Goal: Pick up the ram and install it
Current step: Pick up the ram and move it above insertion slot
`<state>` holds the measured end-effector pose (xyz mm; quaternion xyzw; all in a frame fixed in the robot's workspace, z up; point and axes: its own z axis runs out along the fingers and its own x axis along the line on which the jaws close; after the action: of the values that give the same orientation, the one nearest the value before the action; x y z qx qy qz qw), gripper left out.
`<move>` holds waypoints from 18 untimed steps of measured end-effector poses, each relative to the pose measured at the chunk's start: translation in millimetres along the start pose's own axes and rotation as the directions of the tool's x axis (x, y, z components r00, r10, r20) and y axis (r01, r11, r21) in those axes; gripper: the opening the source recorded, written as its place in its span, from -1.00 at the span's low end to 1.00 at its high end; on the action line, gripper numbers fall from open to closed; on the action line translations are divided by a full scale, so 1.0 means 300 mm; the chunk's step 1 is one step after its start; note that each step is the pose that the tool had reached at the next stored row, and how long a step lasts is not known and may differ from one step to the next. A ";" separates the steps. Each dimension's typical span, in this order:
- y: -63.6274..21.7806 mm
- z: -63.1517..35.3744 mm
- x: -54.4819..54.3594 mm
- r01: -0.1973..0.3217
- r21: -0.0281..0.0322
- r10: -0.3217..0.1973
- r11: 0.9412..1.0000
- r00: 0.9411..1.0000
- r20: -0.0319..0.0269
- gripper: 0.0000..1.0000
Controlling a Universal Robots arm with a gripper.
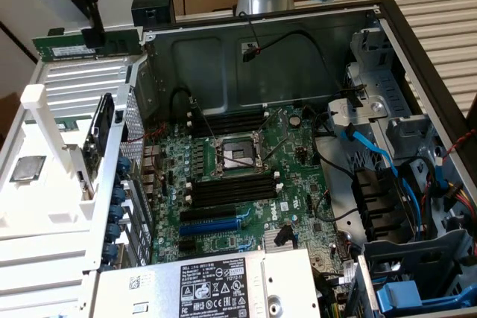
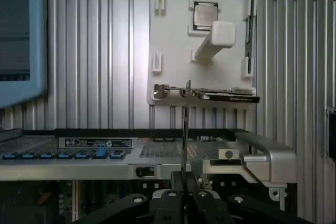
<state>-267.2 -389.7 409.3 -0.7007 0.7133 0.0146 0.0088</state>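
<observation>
Plainly, the tool (image 1: 93, 38) grips the ram (image 1: 63, 50), broadside in the exterior view, edge-on in the wrist view.

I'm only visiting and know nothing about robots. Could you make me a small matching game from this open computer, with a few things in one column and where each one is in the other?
Things:
1. memory stick
2. square chip
3. blue slot

Places:
A. on the green circuit board
B. held in the gripper
C. lying on the white tray

Pairs: 1-B, 2-C, 3-A
</observation>
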 end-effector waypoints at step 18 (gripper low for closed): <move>-0.282 -0.002 -0.025 0.001 0.000 -0.001 1.000 1.000 -0.001 -0.73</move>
<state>-182.4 -383.9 409.3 -0.7011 0.7129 0.0142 0.0085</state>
